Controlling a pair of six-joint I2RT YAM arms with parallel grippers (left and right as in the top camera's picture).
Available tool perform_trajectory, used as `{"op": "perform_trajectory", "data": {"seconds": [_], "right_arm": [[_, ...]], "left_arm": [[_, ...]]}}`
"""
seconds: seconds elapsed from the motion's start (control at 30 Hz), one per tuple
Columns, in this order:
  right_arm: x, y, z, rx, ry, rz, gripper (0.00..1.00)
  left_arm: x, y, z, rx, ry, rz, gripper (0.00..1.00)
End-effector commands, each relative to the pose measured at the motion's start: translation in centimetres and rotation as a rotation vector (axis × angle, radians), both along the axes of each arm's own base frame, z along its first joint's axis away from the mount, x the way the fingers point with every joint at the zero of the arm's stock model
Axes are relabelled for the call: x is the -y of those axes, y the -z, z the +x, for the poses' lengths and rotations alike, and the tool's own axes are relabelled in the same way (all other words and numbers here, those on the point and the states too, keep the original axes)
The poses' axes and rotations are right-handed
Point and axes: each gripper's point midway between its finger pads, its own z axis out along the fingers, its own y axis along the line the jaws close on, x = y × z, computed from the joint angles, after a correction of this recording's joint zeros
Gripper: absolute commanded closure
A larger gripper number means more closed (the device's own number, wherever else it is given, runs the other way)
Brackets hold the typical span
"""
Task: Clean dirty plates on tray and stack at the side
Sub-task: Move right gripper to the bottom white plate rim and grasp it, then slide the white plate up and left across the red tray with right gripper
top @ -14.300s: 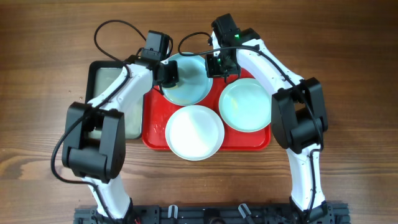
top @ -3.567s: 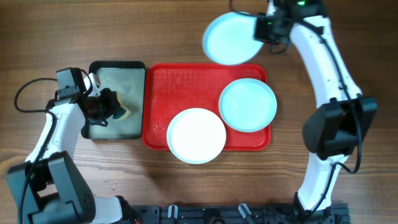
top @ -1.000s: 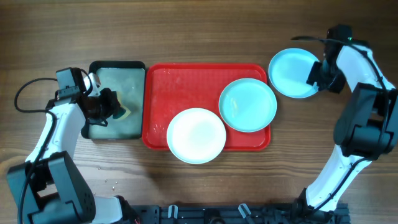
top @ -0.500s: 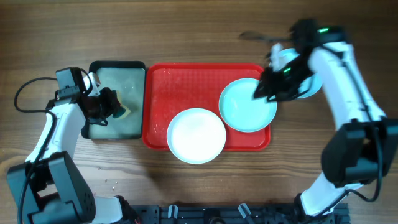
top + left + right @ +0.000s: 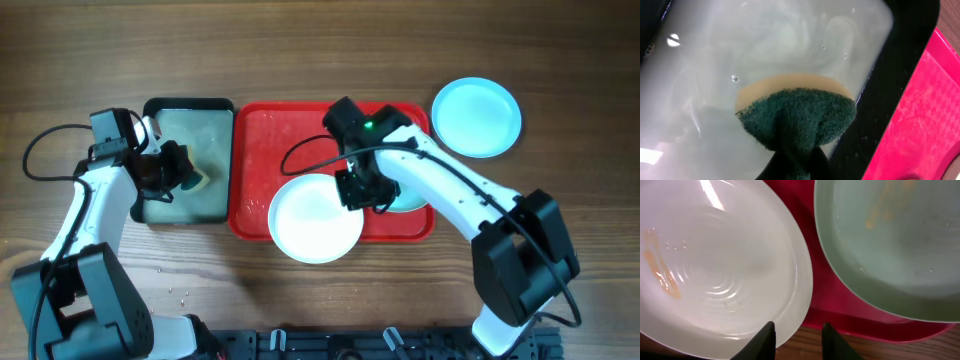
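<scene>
The red tray (image 5: 290,140) holds a white plate (image 5: 310,220) at its front and a pale aqua plate (image 5: 408,201), mostly hidden under my right arm. A second aqua plate (image 5: 477,117) lies on the table to the right of the tray. My right gripper (image 5: 360,190) is open and empty, low over the white plate's right rim. In the right wrist view its fingers (image 5: 799,342) straddle the rim of the white plate (image 5: 715,275), which has orange smears, as does the aqua plate (image 5: 895,245). My left gripper (image 5: 172,178) is shut on a green-and-yellow sponge (image 5: 795,120).
A black-rimmed tray (image 5: 190,110) with cloudy water (image 5: 765,45) stands left of the red tray, and the sponge hangs over it. A few small crumbs (image 5: 178,292) lie on the wooden table at the front left.
My right arm let go of the aqua plate on the table at the right, then swung left over the tray to the white plate's rim. The left arm has moved left from the red tray to the black-rimmed tray.
</scene>
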Motion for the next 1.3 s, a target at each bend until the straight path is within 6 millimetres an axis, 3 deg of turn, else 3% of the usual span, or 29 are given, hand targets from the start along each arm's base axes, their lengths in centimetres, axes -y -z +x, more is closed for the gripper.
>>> {"op": "perform_trajectory", "data": {"seconds": [0.0, 0.2, 0.4, 0.53, 0.7, 0.8, 0.83, 1.07, 1.1, 1.17, 1.27], "right_arm": [[0.6, 0.4, 0.4, 0.048, 0.044, -0.079, 0.69], [0.6, 0.5, 0.4, 0.048, 0.051, -0.078, 0.69], [0.6, 2.8, -0.6, 0.027, 0.051, -0.055, 0.69], [0.8, 3.6, -1.0, 0.019, 0.054, -0.053, 0.76], [-0.6, 4.4, -1.7, -0.015, 0.055, 0.03, 0.78], [-0.7, 4.5, -1.5, -0.004, 0.054, 0.035, 0.96], [-0.8, 4.5, -1.3, 0.002, 0.055, 0.04, 0.96], [-4.6, 3.8, 3.6, 0.183, 0.153, 0.201, 0.96], [-5.5, 3.4, 5.1, 0.244, 0.177, 0.238, 0.96], [-5.1, 2.8, 8.1, 0.386, 0.261, 0.214, 0.96], [-4.2, 2.3, 9.9, 0.485, 0.287, 0.171, 0.96]], "left_arm": [[0.2, 0.4, -0.2, -0.005, 0.022, 0.007, 0.92], [0.2, 0.4, -0.2, -0.005, 0.022, 0.007, 0.92], [0.2, 0.4, -0.2, -0.005, 0.022, 0.007, 0.92], [0.2, 0.4, -0.2, -0.005, 0.022, 0.007, 0.92], [0.2, 0.4, -0.2, -0.005, 0.022, 0.007, 0.92], [0.2, 0.4, -0.2, -0.005, 0.022, 0.007, 0.92], [0.2, 0.4, -0.2, -0.005, 0.022, 0.007, 0.92], [0.2, 0.4, -0.2, -0.008, 0.022, 0.006, 0.92], [0.2, 0.4, -0.2, -0.008, 0.022, 0.006, 0.92], [0.2, 0.4, -0.2, -0.008, 0.022, 0.007, 0.91], [0.2, 0.4, -0.2, -0.008, 0.022, 0.007, 0.92]]}}
